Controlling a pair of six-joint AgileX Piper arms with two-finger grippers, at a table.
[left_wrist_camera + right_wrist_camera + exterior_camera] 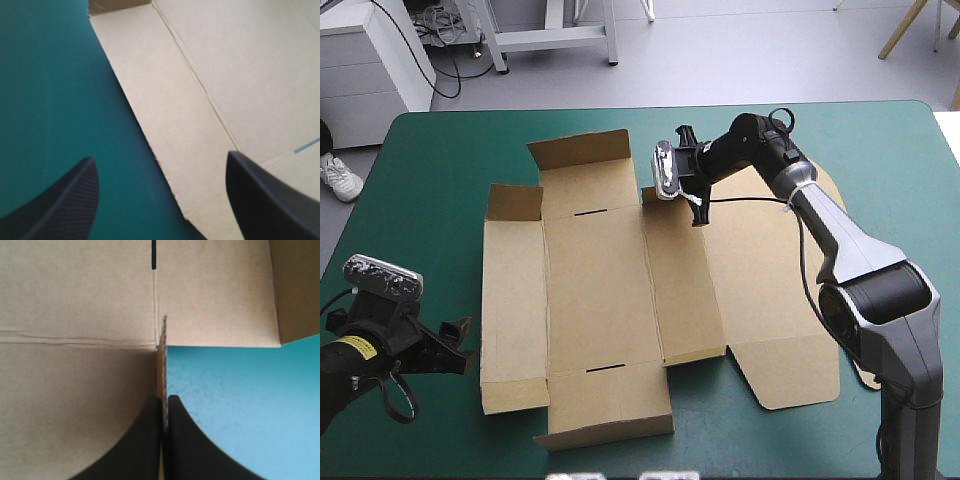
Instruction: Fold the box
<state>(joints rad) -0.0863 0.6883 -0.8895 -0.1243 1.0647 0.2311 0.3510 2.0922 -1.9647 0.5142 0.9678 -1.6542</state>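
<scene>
Box point(610, 290): lying flat and unfolded at mid tabletop point(420, 200), most brown panels spread out, flaps at the far end already raised; near-left corner coming close to the left arm.

Right end effector point(164, 405): reaching across to the far edge of the box and clenching on a small flap point(164, 337) there; black fingers point(145, 440) all but meeting, w/ the thin board edge standing upright betw. them.

Reason for this grip: prob. taking the flap by its free edge for bending it along the crease; pinching it edge-on, so not pressing on the panels beside it.

Left end effector point(160, 156): released, fingers wide apart, grasping nothing; hanging at the near-left side of the box, w/ one finger over the teal-green cover and the other over the board.

Reason for this pose: seemingly lining up w/ the left side panel, ready either for closing on that edge or for keeping the sheet from sliding; height above the board not possible to tell.

Step in hand: judging it as another flap being lifted.

Progress: judging as very early, approx. everything remaining, incl. walls and tucks.

Risk: sheet possibly shifting or turning on the cover when pulled from one side only, w/ nothing pinning it down.
</scene>
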